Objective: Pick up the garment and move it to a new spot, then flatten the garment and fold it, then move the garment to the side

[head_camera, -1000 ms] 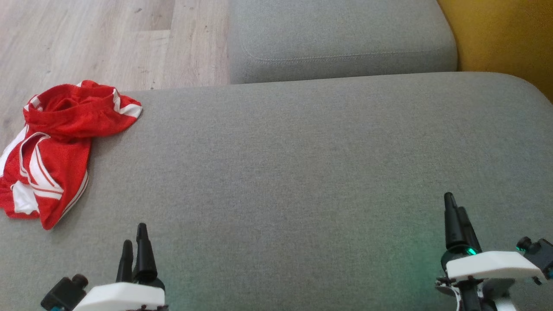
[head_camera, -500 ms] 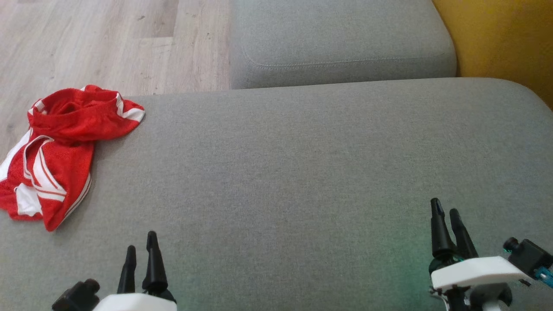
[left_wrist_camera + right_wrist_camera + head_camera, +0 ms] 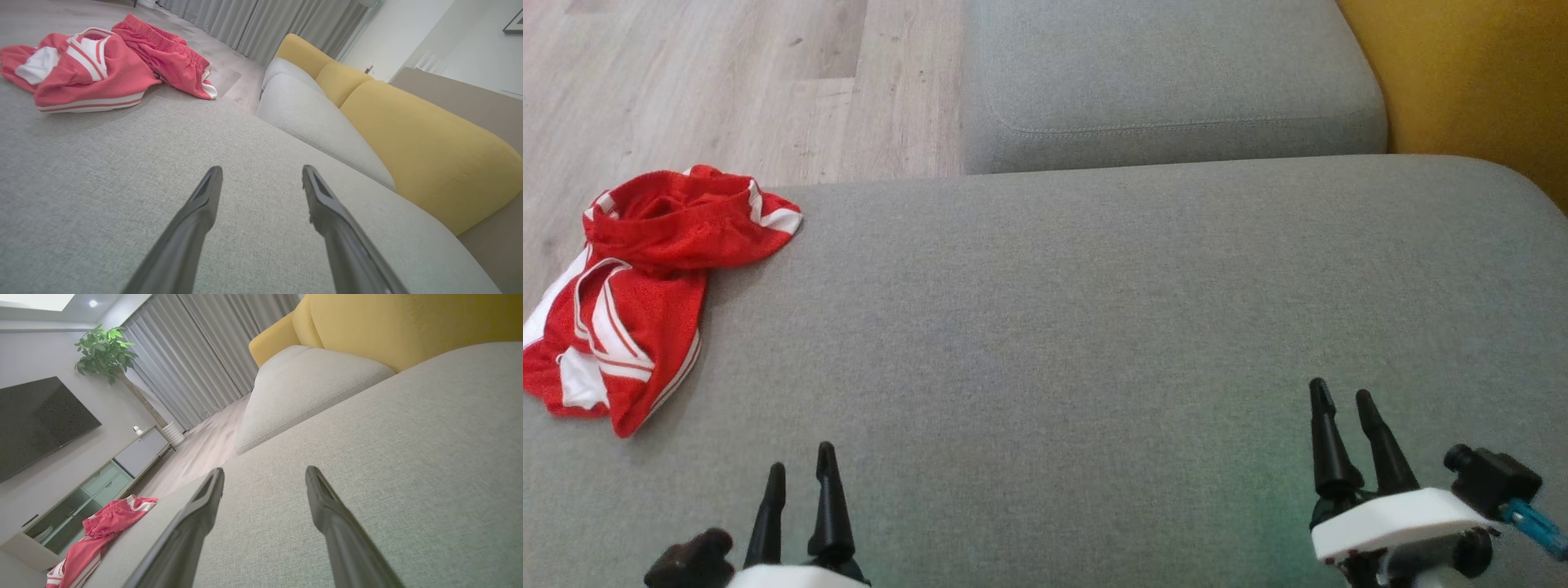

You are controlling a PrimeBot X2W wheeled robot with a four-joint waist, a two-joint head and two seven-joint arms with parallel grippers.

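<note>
A: Where does the garment lie?

B: The red garment (image 3: 645, 286), striped in white, sits crumpled at the far left corner of the big grey sofa cushion (image 3: 1054, 327), right at the cushion's edge, with the wooden floor (image 3: 727, 82) beyond it.

A: And the left gripper?

B: The left gripper (image 3: 801, 457) is low in the head view, over bare grey fabric. Its fingers (image 3: 196, 212) are spread apart with nothing between them. The garment is ahead and to its left, well apart from it.

A: The right one?

B: Much the same. The right gripper (image 3: 1339, 389) hangs over the cushion's right part, fingers parted and empty, with the whole cushion between it and the garment.

A: Anything else around?

B: A second grey cushion (image 3: 1168, 73) sits just beyond the big one, and a yellow backrest (image 3: 1462, 73) rises at the right. In the right wrist view, a potted plant (image 3: 106, 351) stands by grey curtains (image 3: 196, 359).
</note>
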